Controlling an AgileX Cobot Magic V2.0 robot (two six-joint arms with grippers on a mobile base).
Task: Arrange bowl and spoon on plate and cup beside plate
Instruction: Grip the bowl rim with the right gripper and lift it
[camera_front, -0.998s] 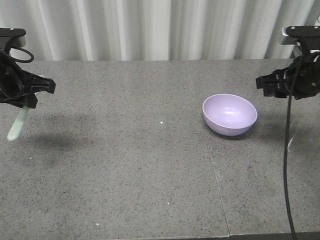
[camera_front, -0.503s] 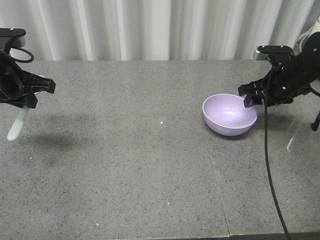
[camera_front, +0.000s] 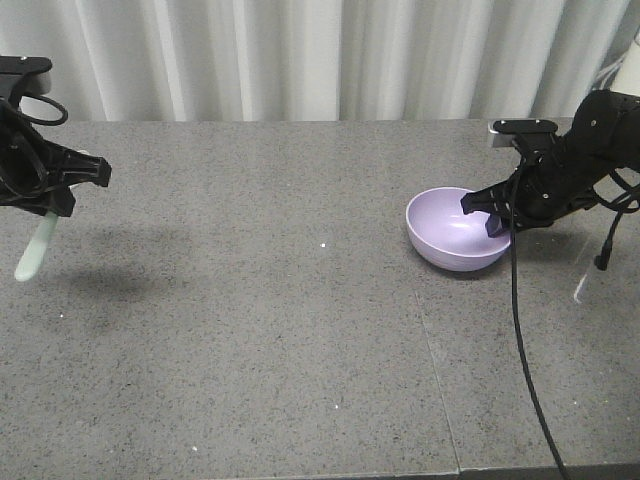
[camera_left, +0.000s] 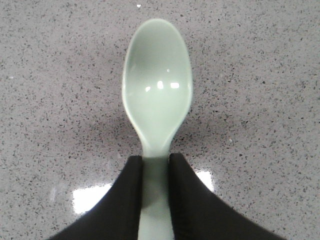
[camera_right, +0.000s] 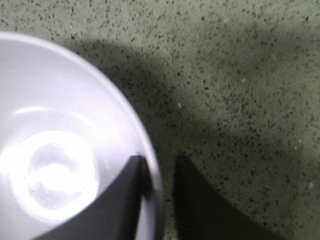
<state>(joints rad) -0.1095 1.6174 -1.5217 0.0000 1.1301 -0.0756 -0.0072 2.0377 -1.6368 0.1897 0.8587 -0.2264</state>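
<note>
The lavender bowl (camera_front: 448, 238) stands on the table at the right. My right gripper (camera_front: 491, 214) is at its right rim, closing. In the right wrist view one finger is inside the bowl (camera_right: 60, 125) against the rim and the other is outside with a small gap; the gripper (camera_right: 159, 164) straddles the rim. At the far left my left gripper (camera_front: 48, 206) hangs above the table, shut on the handle of the mint-green spoon (camera_front: 33, 252), which points down. The left wrist view shows the spoon (camera_left: 157, 90) sticking out beyond the gripper (camera_left: 156, 159). Plate and cup are out of view.
The grey speckled table (camera_front: 250, 330) has a seam (camera_front: 435, 370) running to the front edge. A white curtain (camera_front: 300, 60) closes the back. A black cable (camera_front: 520, 330) hangs from the right arm down across the table's front right.
My right arm has come in from the right edge and lowered onto the bowl's right rim. The left arm and the spoon have stayed where they were.
</note>
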